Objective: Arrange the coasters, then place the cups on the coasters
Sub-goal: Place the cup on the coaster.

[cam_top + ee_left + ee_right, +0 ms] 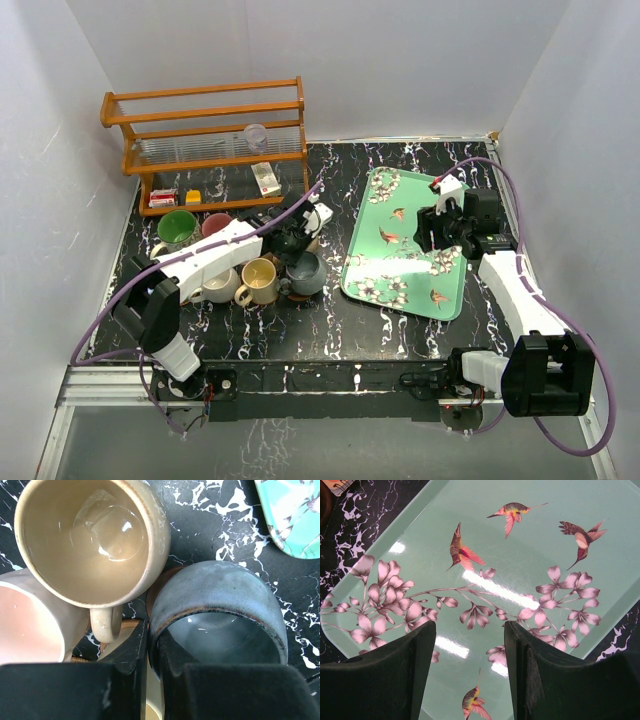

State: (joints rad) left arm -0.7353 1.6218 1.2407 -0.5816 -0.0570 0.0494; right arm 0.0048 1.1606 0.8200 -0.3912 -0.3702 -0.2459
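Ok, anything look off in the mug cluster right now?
The blue mug sits tilted, its mouth tipped toward the left hand, which pinches its rim. It is crowded close against the tan mug. No spill or damage shows.

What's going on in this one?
The left hand is shut on the rim of the blue mug, right beside the tan mug in the cluster of mugs left of the tray. The right hand hovers open and empty over the green bird-patterned tray.
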